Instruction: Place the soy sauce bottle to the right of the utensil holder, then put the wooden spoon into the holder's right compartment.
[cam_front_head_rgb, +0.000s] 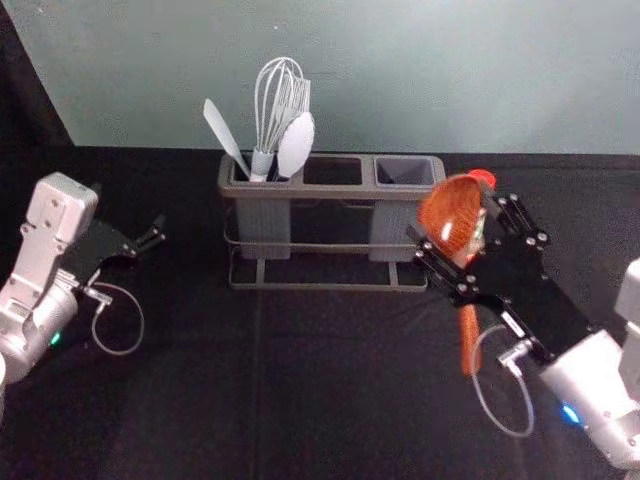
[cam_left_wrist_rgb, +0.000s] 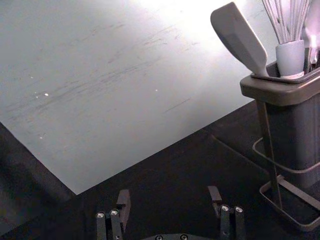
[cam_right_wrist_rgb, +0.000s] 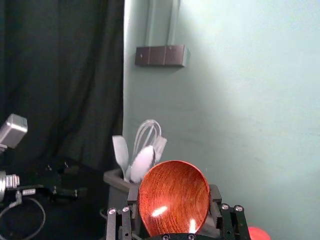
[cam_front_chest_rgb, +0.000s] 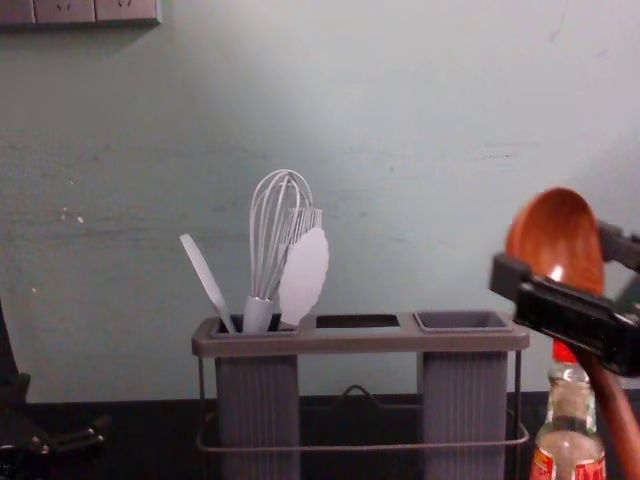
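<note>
The right gripper is shut on the wooden spoon, just right of the utensil holder. Its fingers flank the bowl, and the handle hangs down. In the right wrist view, the spoon bowl sits between the fingertips of the right gripper. The soy sauce bottle stands upright right of the holder, behind the spoon; its red cap shows beside the bowl. The holder's right compartment has nothing sticking out. Parked at the left, the left gripper is open; the left wrist view shows the left gripper holding nothing.
A whisk, a white spatula and other white utensils stand in the holder's left compartment and rise above its rim. The wall is behind the black-covered table. Wire rails run around the holder's lower part.
</note>
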